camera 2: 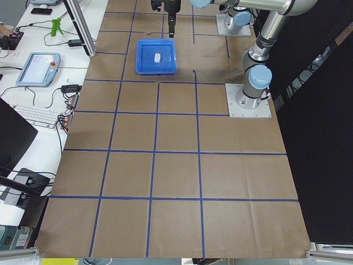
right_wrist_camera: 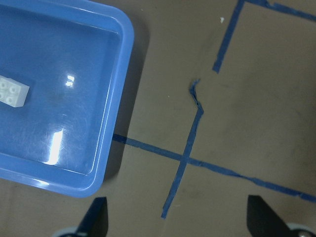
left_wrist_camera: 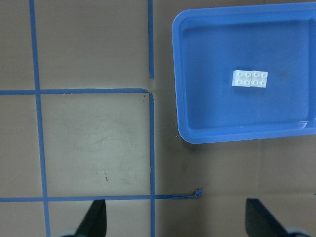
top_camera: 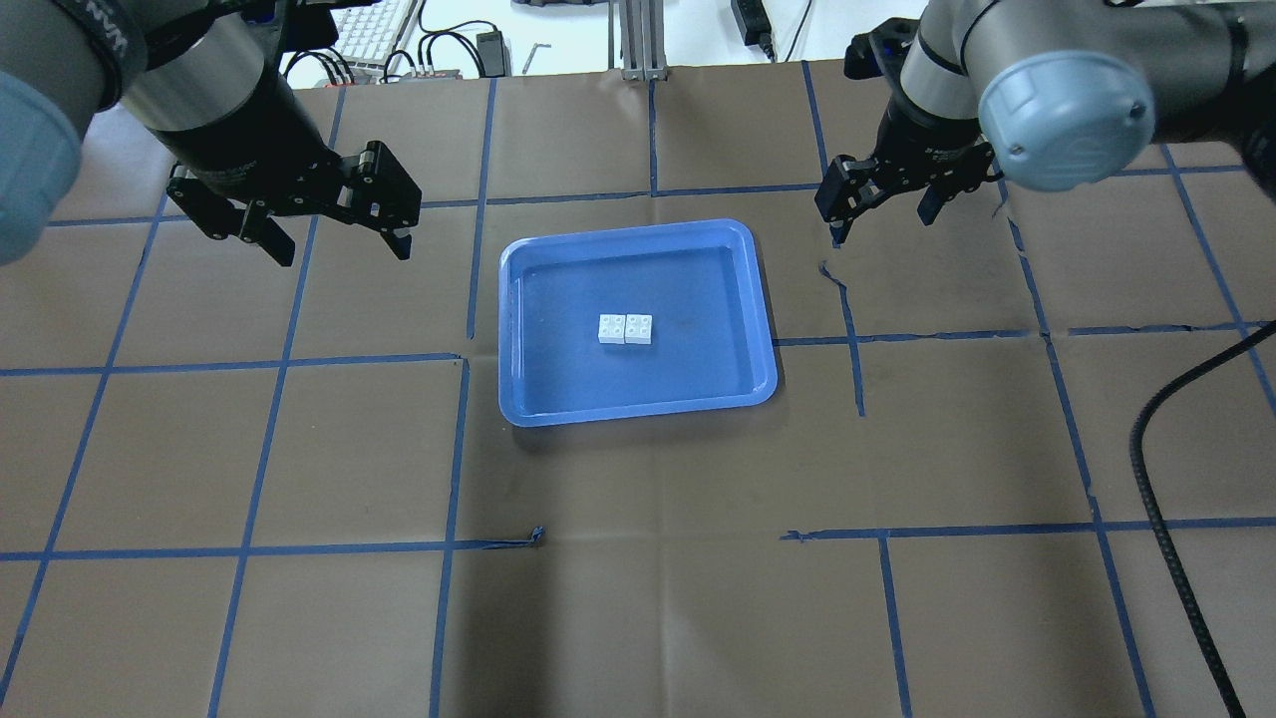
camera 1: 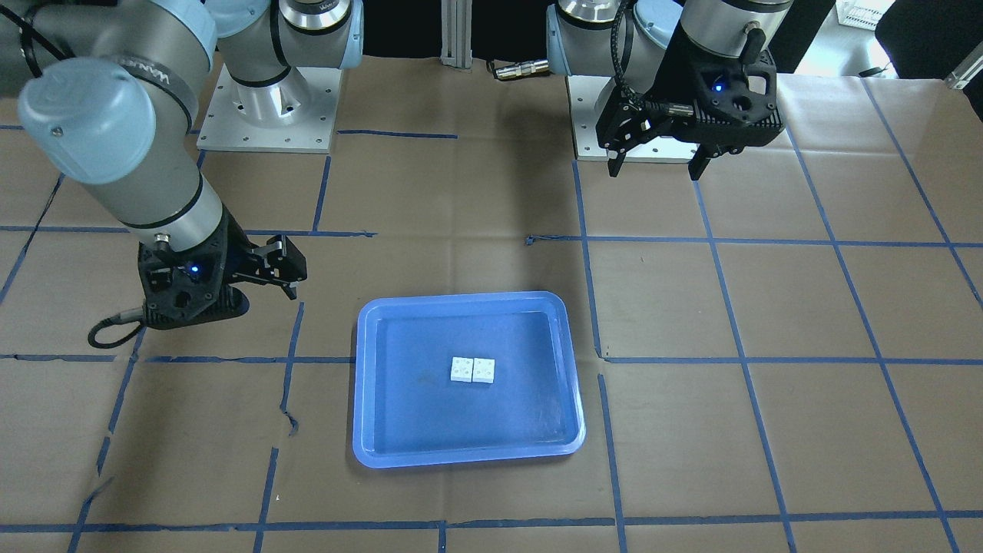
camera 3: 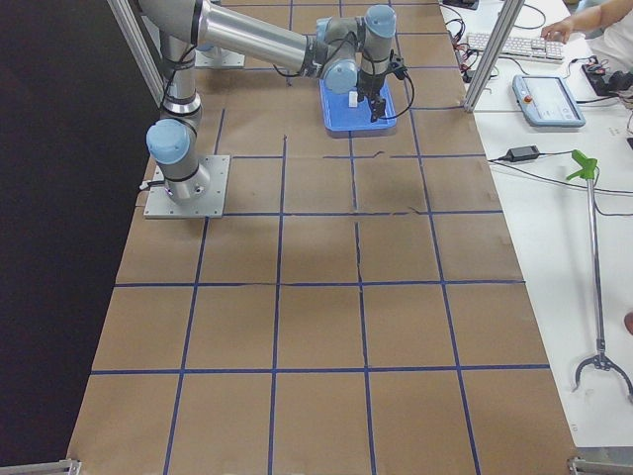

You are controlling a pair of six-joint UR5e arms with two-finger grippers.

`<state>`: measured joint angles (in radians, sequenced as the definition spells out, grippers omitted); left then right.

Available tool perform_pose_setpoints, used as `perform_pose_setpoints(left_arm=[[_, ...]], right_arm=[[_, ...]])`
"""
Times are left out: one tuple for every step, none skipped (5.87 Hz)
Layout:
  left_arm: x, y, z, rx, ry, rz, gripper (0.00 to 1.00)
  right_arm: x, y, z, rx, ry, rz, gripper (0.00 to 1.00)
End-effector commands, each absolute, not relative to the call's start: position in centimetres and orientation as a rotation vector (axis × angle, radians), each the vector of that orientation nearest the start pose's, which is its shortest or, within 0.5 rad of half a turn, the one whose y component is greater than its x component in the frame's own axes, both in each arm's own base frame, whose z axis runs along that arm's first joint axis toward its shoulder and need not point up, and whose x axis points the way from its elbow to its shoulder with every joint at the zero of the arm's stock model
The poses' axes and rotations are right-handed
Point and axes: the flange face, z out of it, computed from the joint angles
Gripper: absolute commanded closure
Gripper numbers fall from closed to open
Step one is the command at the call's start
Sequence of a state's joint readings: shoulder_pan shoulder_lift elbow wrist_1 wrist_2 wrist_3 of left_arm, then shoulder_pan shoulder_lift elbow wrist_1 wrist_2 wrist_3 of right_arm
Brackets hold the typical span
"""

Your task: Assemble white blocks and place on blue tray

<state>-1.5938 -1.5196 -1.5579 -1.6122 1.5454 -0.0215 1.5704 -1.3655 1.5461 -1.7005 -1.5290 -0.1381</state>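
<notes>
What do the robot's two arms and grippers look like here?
The left arm and right arm are silver-grey tubes with pale blue round joint caps and black lettered bands. The left gripper and right gripper are black, angular, two-fingered, with a small blue light each. Black cables run to both wrists.

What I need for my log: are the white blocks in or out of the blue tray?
In. The white blocks lie side by side, touching, on the base of the blue tray, inside its rim.

Opposed overhead, front cameras share blue tray (top_camera: pixel 505 329); sides seemingly far.
</notes>
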Motion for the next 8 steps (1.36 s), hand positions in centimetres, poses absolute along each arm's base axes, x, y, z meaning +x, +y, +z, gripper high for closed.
perform_pose_setpoints(left_arm=[[-14.7, -46.8, 51.5, 0.003, 3.166, -0.036, 0.01], [-14.7, -46.7, 51.6, 0.001, 3.166, -0.038, 0.01], [-14.7, -46.7, 51.6, 0.001, 3.168, -0.038, 0.01], [-14.7, -46.8, 51.4, 0.003, 3.168, -0.033, 0.01], [-14.7, -46.8, 51.4, 0.003, 3.168, -0.033, 0.01], [-14.7, -47.0, 51.4, 0.003, 3.168, -0.033, 0.01], [-14.8, -47.0, 51.4, 0.003, 3.171, -0.033, 0.01], [-14.8, -46.9, 51.3, 0.003, 3.171, -0.031, 0.01]], right_arm=[[15.0, -54.2, 47.1, -0.013, 3.116, 0.17, 0.0], [15.7, -53.4, 48.2, -0.035, 3.131, 0.2, 0.0], [15.8, -53.2, 48.3, -0.039, 3.125, 0.197, 0.0], [15.7, -53.3, 48.1, -0.046, 3.124, 0.202, 0.0], [15.4, -53.4, 48.1, -0.03, 3.125, 0.195, 0.0], [15.1, -53.5, 48.1, -0.021, 3.131, 0.193, 0.0], [15.1, -53.5, 48.2, -0.021, 3.134, 0.188, 0.0], [15.0, -53.5, 48.2, -0.019, 3.134, 0.188, 0.0]])
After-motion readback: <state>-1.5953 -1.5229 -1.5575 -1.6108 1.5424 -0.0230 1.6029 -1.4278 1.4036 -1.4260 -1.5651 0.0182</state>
